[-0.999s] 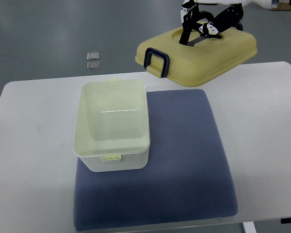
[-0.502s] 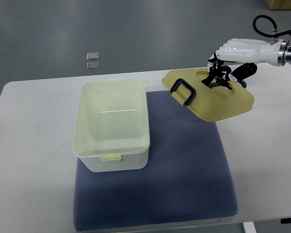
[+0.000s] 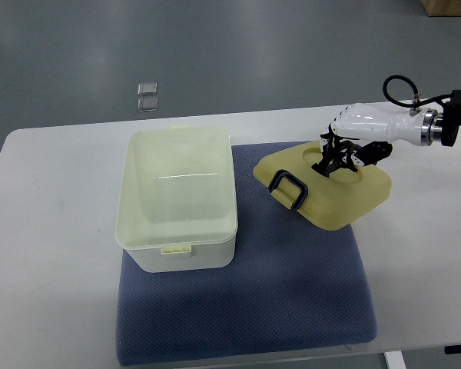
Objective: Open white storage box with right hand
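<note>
In the top view, the right hand (image 3: 352, 141) is seen reaching in from the right edge, its fingers (image 3: 332, 156) curled down into the recessed handle area of the lid (image 3: 323, 187) and clamped on it. The lid lies directly under and to the left of the hand, tilted slightly, its near-left part over the mat (image 3: 292, 284) and its far-right edge reaching toward the bare table (image 3: 422, 231). A dark latch (image 3: 290, 189) on the lid's rim is seen well to the left of the hand, pointing toward the box.

The box (image 3: 178, 198) stands further left again, well apart from the hand, on the mat's left part, its interior fully exposed and seemingly empty.

Compared with a second ago, the lid has been brought down: then it was held high above the table's far edge; half a second ago it was lower and to the right; now it is lower still, over the mat beside the box. The box itself has not shifted.

From this it is judged that the opening is practically done, with only the release of the lid, after any setting down still left, and withdrawal of the hand remaining. Whether the lid's weight is yet borne by the mat cannot be told.

The left arm is not shown.
</note>
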{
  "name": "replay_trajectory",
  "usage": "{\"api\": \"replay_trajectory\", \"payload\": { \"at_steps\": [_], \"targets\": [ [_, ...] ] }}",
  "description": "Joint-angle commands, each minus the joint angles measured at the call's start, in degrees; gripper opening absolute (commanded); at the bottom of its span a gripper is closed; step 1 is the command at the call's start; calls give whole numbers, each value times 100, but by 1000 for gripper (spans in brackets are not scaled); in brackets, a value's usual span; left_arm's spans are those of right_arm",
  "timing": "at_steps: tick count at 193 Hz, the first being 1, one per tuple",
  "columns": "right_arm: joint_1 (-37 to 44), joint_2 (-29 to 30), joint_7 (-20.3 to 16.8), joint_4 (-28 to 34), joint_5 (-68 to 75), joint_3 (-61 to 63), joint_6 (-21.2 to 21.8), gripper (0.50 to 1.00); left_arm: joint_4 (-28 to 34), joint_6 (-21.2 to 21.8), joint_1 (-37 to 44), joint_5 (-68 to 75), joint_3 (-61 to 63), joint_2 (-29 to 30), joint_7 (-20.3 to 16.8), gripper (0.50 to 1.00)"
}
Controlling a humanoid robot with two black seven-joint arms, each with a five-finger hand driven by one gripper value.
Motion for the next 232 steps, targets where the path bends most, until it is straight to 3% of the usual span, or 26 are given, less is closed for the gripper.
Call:
{"api": "replay_trajectory", "payload": {
  "at_steps": [1,84,86,87,88,89,90,91,92,93,94,95,96,97,121,159,193,232],
  "targets": [
    [-146,56,0,-6,-27,-5,-78,500,0,0,1,0,0,0,1,1000],
    [-427,328,71,-6,-9,38,-394,500,0,0,1,0,0,0,1,1000],
    [-427,337,71,-6,0,38,-394,509,0,0,1,0,0,0,1,1000],
    [-427,337,80,3,8,38,-394,569,0,0,1,0,0,0,1,1000],
    [-427,337,80,3,8,38,-394,570,0,0,1,0,0,0,1,1000],
    [-427,337,80,3,17,47,-394,637,0,0,1,0,-8,0,1,1000],
    [-427,337,80,3,17,47,-394,637,0,0,1,0,-8,0,1,1000],
    [-427,337,80,3,26,47,-394,708,0,0,1,0,0,0,1,1000],
    [-427,337,80,3,26,47,-394,709,0,0,1,0,0,0,1,1000],
    [-427,337,80,3,35,47,-394,772,0,0,1,0,-8,0,1,1000],
    [-427,337,80,3,35,47,-394,772,0,0,1,0,-8,0,1,1000],
    [-427,337,80,3,35,47,-394,823,0,0,1,0,0,0,1,1000],
    [-427,337,80,3,35,47,-394,823,0,0,1,0,0,0,1,1000],
    [-427,337,88,3,35,56,-394,860,9,0,1,0,0,0,1,1000],
    [-348,293,152,56,79,82,-341,926,9,0,1,0,0,0,1,1000],
    [-41,29,152,65,202,135,-148,926,9,0,1,0,-8,0,1,1000],
    [56,-278,152,267,878,890,853,926,9,0,1,0,0,0,1,1000],
    [12,-357,152,302,1432,1911,1671,926,0,0,1,0,0,0,1,1000]
  ]
}}
